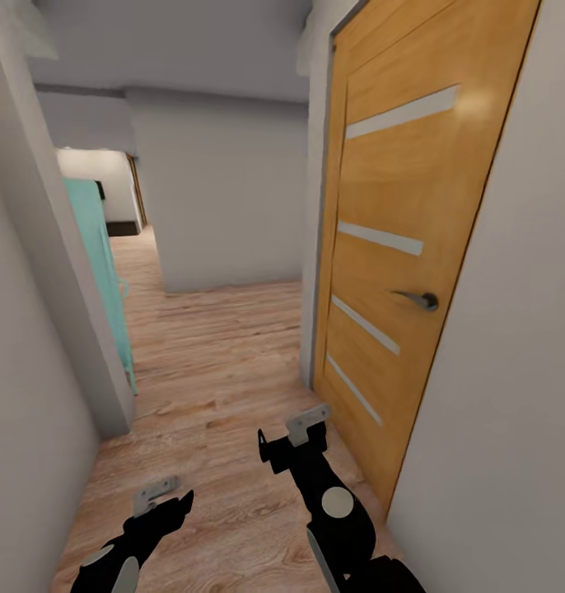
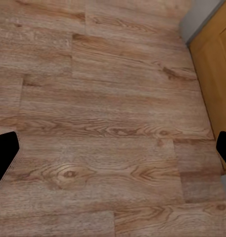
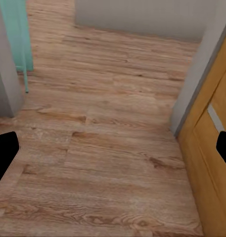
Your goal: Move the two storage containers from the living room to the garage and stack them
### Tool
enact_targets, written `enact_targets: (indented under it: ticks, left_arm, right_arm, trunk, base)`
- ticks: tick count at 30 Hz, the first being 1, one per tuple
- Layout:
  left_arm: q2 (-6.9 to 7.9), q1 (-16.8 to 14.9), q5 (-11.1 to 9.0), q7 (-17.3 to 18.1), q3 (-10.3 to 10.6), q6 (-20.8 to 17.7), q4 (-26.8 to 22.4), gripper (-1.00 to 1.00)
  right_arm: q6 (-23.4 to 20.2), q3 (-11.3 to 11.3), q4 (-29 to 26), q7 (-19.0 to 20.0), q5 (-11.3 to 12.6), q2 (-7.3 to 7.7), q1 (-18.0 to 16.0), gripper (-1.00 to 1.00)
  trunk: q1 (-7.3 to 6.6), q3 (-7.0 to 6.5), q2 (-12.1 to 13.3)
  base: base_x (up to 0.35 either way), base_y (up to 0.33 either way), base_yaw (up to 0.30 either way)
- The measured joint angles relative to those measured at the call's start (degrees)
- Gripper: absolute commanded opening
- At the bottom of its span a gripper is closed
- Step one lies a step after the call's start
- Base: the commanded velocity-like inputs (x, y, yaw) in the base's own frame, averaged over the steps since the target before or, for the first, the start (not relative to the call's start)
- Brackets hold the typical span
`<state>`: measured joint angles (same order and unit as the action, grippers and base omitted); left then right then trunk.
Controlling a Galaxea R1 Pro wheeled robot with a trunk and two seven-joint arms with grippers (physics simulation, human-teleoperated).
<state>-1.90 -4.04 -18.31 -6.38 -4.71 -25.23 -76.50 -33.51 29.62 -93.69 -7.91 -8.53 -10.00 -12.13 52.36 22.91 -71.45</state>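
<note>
While transiting hallway, left tool (image 1: 163, 492) and right tool (image 1: 303, 428) spread apart, empty, wooden door (image 1: 398, 247) just right of right tool; storage containers unseen, probably rigid, light: grip rim walls.

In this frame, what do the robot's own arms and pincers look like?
Both arms are glossy black with rounded segments. The right arm carries a light grey round disc on its side and a pale strip lower down; the left arm shows similar pale grey patches. Each ends in a black pincer with a small light grey angular bracket: left pincer, right pincer. No cables or lettering are visible.
</note>
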Motion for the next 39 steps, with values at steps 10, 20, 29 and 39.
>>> enact_targets:
  ticks: [10, 20, 29, 39]
  left_arm:
    - [-0.36, 0.0, 0.0, -3.6, 0.3, 0.0, 0.9, 1.00]
    - [-0.50, 0.0, 0.0, -3.8, 2.1, 0.0, 2.5, 1.00]
    - [-0.33, -0.1, 0.1, -3.8, 2.7, 0.0, 3.9, 1.00]
    - [-0.26, -0.1, 0.1, -3.8, 2.7, 0.0, 3.9, 1.00]
  right_arm:
    - [-1.1, -0.5, 0.1, 6.2, 1.1, 0.00, 0.0, 1.00]
    - [-0.8, -3.2, 0.4, 12.3, 1.4, 0.00, 0.0, 1.00]
    - [-0.5, -3.4, 0.4, 12.2, 1.3, 0.00, 0.0, 1.00]
    - [0.7, -6.1, 0.4, 12.3, 1.3, 0.00, 0.0, 1.00]
  trunk:
    - [0.00, 0.00, 0.0]
    - [0.00, 0.00, 0.0]
    - [0.00, 0.00, 0.0]
    - [0.00, 0.00, 0.0]
  base:
    - [0.337, -0.002, 0.272]
    - [0.337, -0.073, 0.265]
    - [0.337, -0.093, 0.147]
    - [0.337, -0.082, 0.007]
